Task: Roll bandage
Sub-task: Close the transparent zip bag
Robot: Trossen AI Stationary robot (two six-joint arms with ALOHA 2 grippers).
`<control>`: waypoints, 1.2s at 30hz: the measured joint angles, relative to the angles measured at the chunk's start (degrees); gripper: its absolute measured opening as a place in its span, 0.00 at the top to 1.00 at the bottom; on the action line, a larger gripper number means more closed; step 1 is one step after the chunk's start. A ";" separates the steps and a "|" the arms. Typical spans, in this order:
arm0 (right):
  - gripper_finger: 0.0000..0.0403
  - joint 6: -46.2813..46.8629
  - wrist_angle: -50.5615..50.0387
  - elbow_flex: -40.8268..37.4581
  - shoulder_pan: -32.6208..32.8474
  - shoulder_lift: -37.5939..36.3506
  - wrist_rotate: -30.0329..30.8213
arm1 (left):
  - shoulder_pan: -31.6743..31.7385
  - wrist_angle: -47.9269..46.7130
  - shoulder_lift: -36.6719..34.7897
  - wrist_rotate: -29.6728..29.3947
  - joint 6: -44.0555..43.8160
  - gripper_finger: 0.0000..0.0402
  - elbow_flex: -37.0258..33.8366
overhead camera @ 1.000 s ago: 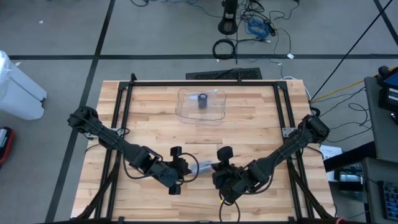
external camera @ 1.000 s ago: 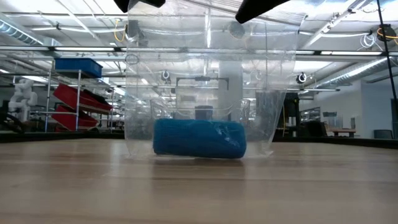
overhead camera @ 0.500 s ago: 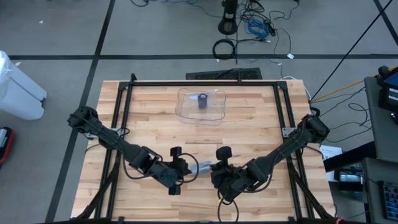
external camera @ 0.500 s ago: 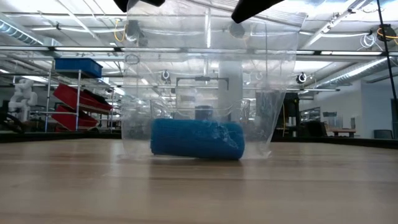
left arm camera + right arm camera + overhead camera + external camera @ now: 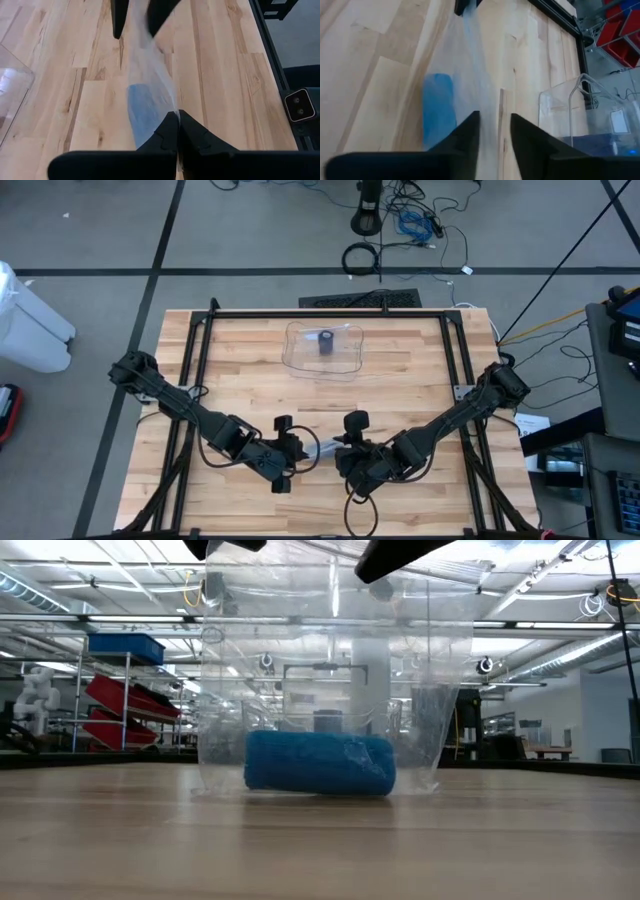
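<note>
Lying on its side inside a clear plastic bag point(image 5: 320, 690), a blue bandage roll point(image 5: 320, 762) rested on the wooden table point(image 5: 250, 370) near its front edge, its outline blurred by the film. From above, the roll itself was partly visible between both arms. The left gripper point(image 5: 177, 131) stayed clenched on one end of the bag's top edge; the right gripper point(image 5: 495, 131), fingers parted around the opposite end, no longer clearly pinched it. A clear tray point(image 5: 324, 350) holding a dark roll point(image 5: 326, 342) sat well apart, toward the table's far side.
</note>
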 joint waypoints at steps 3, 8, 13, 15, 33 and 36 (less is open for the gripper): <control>0.89 -2.06 0.55 0.00 -0.07 0.00 0.05 | 0.00 0.00 0.00 0.00 0.02 1.00 0.00; 0.99 -5.17 0.77 0.00 0.41 1.74 -0.27 | 0.00 -0.18 0.00 0.00 0.09 1.00 0.00; 1.00 -4.44 1.39 0.02 0.72 3.71 0.59 | 0.07 -0.20 0.00 0.03 0.11 1.00 0.00; 1.00 -4.12 2.40 0.02 1.06 3.76 2.00 | 0.00 -0.20 0.00 0.26 0.13 1.00 0.00; 0.63 -1.54 4.44 0.02 0.77 3.43 3.41 | 0.00 -0.13 0.00 0.57 -0.94 1.00 0.02; 0.64 -2.52 5.46 0.02 0.66 3.41 4.81 | 0.00 -0.14 0.00 0.57 -0.94 1.00 0.02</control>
